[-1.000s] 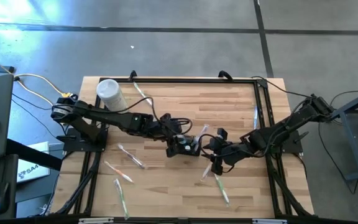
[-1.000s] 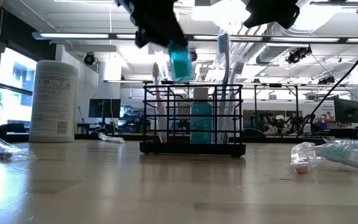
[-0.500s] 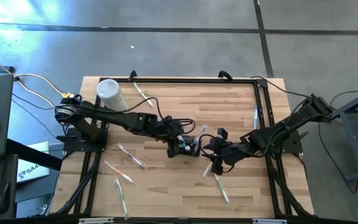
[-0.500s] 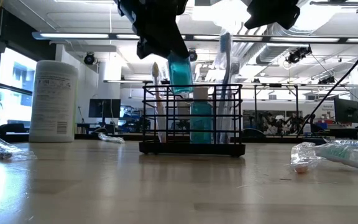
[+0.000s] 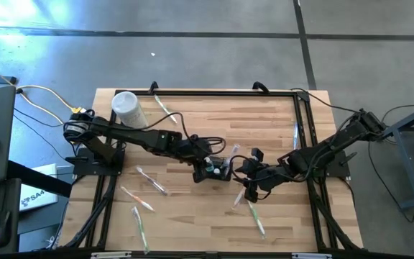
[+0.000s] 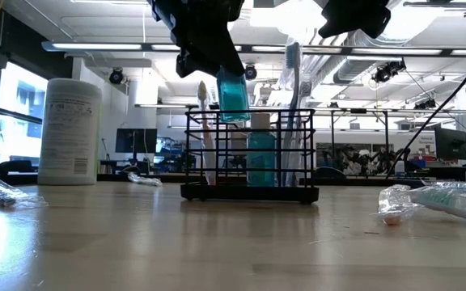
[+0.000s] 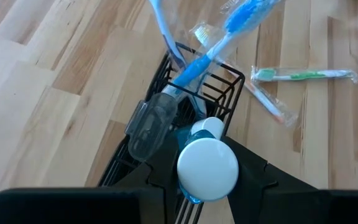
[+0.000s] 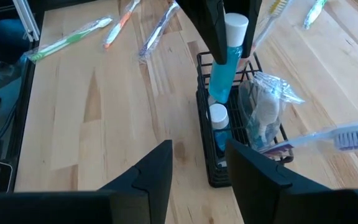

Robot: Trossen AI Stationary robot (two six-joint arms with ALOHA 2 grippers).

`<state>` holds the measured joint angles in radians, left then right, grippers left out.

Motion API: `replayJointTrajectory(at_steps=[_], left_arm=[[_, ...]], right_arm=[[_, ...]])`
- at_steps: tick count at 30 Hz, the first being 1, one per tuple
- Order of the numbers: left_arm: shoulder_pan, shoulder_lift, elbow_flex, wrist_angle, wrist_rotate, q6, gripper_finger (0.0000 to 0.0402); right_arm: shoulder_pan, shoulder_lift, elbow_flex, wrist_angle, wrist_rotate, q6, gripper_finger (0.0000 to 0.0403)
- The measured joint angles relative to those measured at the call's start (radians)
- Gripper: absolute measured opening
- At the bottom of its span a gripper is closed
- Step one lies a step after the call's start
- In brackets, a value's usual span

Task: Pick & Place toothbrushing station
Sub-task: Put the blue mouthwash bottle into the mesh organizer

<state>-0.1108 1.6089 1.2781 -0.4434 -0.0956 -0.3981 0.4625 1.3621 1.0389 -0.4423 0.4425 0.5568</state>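
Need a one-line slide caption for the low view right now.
Left gripper lowers a blue bottle into the black wire toothbrush holder, which already contains toothbrushes and another bottle.

In the low view the left gripper (image 6: 217, 61) ran off the top edge, so only its lower part showed above the black holder (image 6: 249, 192). Its fingers covered the upper part of the blue tube (image 6: 233, 93). From above, the holder (image 5: 214, 170) was small, but some of its contents could be made out. The right gripper (image 8: 197, 165) showed only its fingers, cut by the top edge of the low view.
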Motion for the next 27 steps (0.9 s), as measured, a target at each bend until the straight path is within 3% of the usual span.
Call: replayJointTrajectory(at_steps=[17, 27], left_arm=[[0.003, 0.037, -0.001, 0.020, -0.022, 0.004, 0.0092], [0.042, 0.080, 0.000, 0.032, 0.020, 0.008, 0.0092]], right_arm=[[0.000, 0.000, 0.000, 0.003, 0.000, 0.000, 0.0140], [0.000, 0.001, 0.000, 0.003, 0.000, 0.000, 0.0140]])
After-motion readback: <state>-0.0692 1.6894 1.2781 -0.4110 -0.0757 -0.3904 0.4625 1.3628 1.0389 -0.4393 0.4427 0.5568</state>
